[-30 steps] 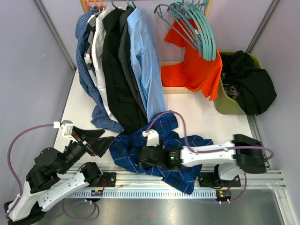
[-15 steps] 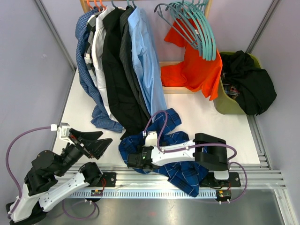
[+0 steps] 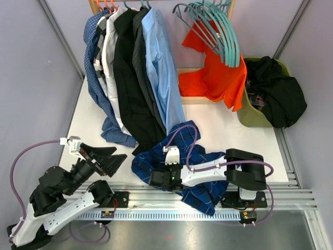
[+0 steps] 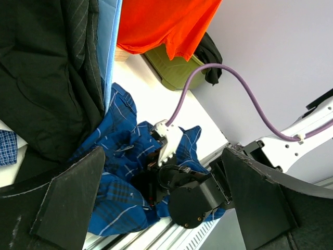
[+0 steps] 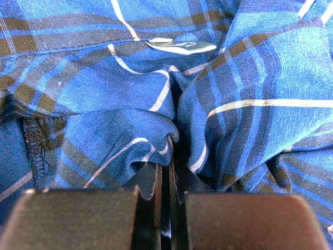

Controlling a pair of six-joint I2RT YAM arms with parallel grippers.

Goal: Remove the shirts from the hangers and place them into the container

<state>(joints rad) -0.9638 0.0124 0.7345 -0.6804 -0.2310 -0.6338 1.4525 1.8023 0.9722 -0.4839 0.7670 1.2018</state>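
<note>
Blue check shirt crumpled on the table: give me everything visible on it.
The dark blue checked shirt is thin woven cloth with pale windowpane lines and brownish bands. No hanger shows in it. It lies crumpled in a heap on the white table at the near edge. The right gripper is shut on a raised fold of it.

The right gripper (image 5: 168, 182), spread wide a second ago, now pinches a fold of the dark blue checked shirt (image 3: 203, 194). The right arm (image 3: 244, 172) is folded closer to the shirt's right edge, and the shirt's left edge is drawn inward.
</note>
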